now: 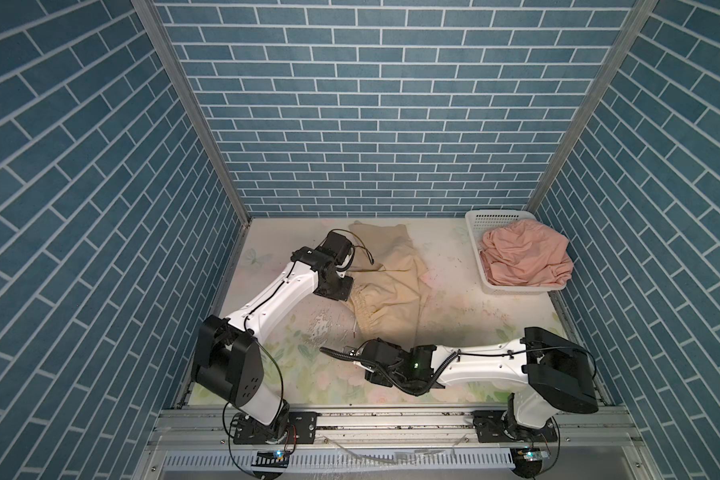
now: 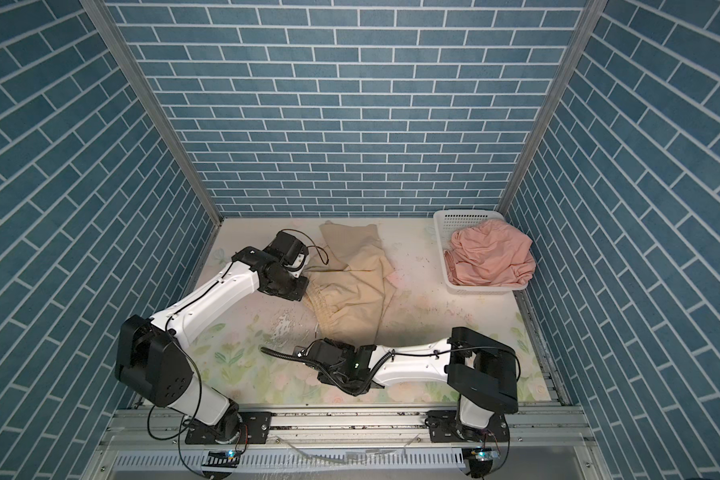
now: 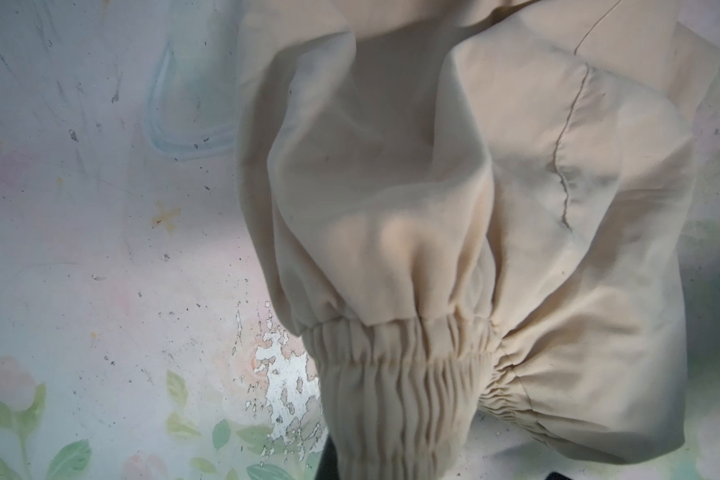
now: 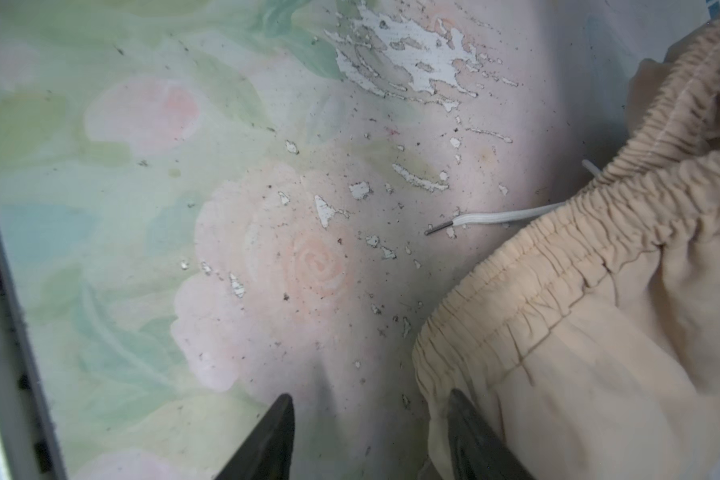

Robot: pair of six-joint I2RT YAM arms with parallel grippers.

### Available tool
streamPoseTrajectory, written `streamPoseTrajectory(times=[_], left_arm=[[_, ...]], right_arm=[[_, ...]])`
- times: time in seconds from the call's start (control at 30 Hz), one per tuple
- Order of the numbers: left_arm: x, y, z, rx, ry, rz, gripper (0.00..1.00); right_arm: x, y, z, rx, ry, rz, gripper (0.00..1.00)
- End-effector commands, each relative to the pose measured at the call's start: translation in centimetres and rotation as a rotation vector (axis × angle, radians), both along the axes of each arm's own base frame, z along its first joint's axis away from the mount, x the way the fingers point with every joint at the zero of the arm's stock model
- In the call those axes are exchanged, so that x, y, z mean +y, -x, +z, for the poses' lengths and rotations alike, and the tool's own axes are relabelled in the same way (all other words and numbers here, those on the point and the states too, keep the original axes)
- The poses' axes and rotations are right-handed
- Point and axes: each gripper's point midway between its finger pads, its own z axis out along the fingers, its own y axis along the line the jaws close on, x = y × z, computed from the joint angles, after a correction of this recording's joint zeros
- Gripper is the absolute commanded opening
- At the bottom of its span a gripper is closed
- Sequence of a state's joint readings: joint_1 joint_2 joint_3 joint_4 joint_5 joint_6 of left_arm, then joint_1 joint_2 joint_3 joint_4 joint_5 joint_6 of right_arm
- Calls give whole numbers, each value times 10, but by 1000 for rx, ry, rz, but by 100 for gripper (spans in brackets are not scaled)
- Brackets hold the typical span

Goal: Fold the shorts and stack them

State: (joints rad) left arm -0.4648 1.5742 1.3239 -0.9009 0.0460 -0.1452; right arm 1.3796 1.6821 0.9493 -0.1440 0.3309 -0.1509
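- I read the left tool (image 1: 347, 294) clamped shut on the waistband (image 3: 391, 374) of the beige shorts (image 1: 387, 286), table (image 1: 454, 324) centre; a pull could bunch the twisted cloth.
- The right tool (image 4: 371, 432) gapes empty beside that waistband; the drawstring (image 4: 504, 217) may snag.
- In the basket (image 1: 473, 237) at 2 o'clock: pink shorts (image 1: 524, 257), heaped.

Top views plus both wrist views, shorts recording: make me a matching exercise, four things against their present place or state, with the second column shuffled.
Column one
1. beige shorts
2. pink shorts
3. left pincer
4. right pincer

Column two
A. open, low over the table beside the waistband
B. heaped in the white basket
C. lying rumpled on the table
D. shut on gathered elastic cloth

Pairs: 1-C, 2-B, 3-D, 4-A
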Motion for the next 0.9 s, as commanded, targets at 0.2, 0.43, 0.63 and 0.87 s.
streamPoseTrajectory(times=[0.2,0.43,0.63,0.87], left_arm=[[1,5,0,-4,-3,-40,0],[1,5,3,-5,-12,-56,0],[4,2,7,-17,-22,-52,0],[5,1,13,-35,-22,-59,0]], right_arm=[[-18,-28,-9,-126,213,55,63],[-27,-23,-20,-86,241,82,63],[-25,-23,-39,-81,266,85,57],[-17,-32,-35,-96,212,28,13]])
